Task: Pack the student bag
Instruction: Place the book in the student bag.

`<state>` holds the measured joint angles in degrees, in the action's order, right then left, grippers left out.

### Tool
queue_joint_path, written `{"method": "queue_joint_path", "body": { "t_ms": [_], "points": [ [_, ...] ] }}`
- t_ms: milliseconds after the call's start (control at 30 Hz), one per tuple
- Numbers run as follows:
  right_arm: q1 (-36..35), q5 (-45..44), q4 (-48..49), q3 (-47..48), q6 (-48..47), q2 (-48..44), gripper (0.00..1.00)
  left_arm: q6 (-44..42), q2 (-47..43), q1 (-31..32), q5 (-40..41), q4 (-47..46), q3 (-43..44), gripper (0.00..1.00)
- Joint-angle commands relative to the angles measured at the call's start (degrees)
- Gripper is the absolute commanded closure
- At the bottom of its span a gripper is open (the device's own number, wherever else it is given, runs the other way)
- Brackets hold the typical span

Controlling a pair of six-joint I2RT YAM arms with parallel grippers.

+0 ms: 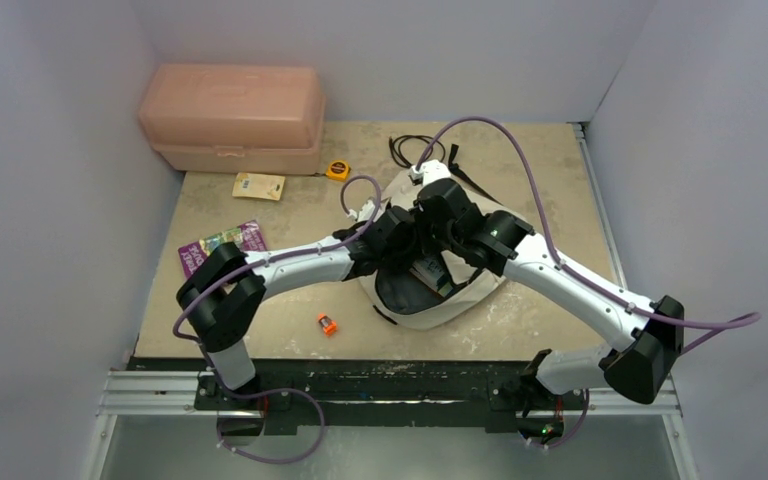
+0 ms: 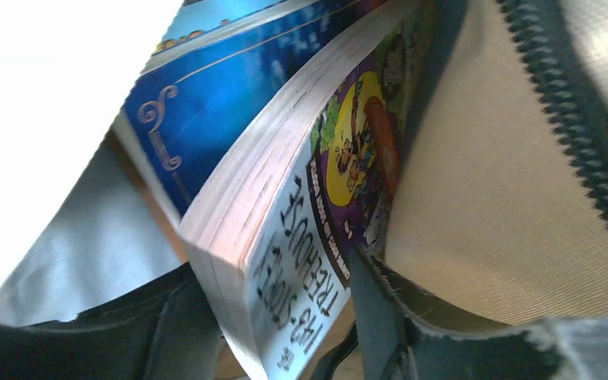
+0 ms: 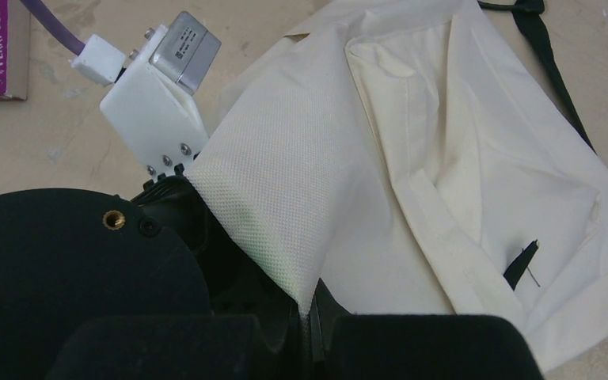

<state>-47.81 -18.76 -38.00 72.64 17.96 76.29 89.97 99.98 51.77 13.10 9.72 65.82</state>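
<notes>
**A:** What is the left arm doing?

**B:** The left claw is down inside the student bag, which lies open-mouthed in the middle of the worktop. From the wrist view it seems to be opening around the lower end of a thick paperback. A blue book leans just behind that.

**A:** So the step is seating the paperback?

**B:** Most likely. It should slide down flat against the blue book and stay off the zipper teeth on the right. The claw should pull away only once the book rests on something.

**A:** And the right arm?

**B:** The right claw pinches a lifted fold of the bag's cream fabric, which holds the mouth open. It ought to hold that tension until the other arm is out. Slack cloth would drop onto the book and the wrist.

**A:** What lies around the bag?

**B:** From the left there is a pink box at the back and a purple book flat beside the left arm. Then come a yellow card, a small orange piece near the front and a tape measure. The black straps trail behind the bag.

**A:** Is anything in the way?

**B:** The two wrists crowd over the mouth, so pulling the left arm out looks like the tight spot. The loose things lie well apart from the bag.
</notes>
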Motion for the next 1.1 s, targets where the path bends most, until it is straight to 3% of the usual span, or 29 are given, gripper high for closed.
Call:
{"method": "queue_joint_path", "body": {
  "t_ms": [0, 233, 367, 533, 800, 967, 1067],
  "points": [
    [-0.97, 1.10, 4.51, -0.36, 0.08, -1.81, 1.00, -2.19, -5.03, 0.09, -2.06, 5.04, -0.15, 0.41],
    [-0.97, 0.99, 4.66, -0.52, 0.22, -2.23, 1.00, -3.75, -9.09, 0.13, -3.30, 7.67, -3.64, 0.42],
    [-0.97, 1.20, 4.65, -0.75, 0.28, -2.12, 1.00, -3.37, -9.27, 0.09, -3.27, 6.95, -5.46, 0.56],
    [-0.97, 1.47, 4.41, -0.70, 0.58, -2.35, 1.00, -3.55, -6.78, 0.11, -4.29, 5.73, -4.09, 0.65],
    [-0.97, 1.72, 4.43, -0.97, 1.01, -2.69, 1.00, -0.85, -1.14, -0.04, -6.21, 6.36, -0.36, 0.60],
    [-0.97, 1.76, 4.33, -1.05, 1.46, -3.14, 1.00, -5.69, 2.09, -1.79, -6.07, 8.27, 6.80, 0.60],
    [-0.97, 1.04, 4.61, -1.76, 1.55, -3.34, 1.00, -8.55, 0.78, -3.01, -6.33, 7.81, 6.83, 0.61]
  ]
}}
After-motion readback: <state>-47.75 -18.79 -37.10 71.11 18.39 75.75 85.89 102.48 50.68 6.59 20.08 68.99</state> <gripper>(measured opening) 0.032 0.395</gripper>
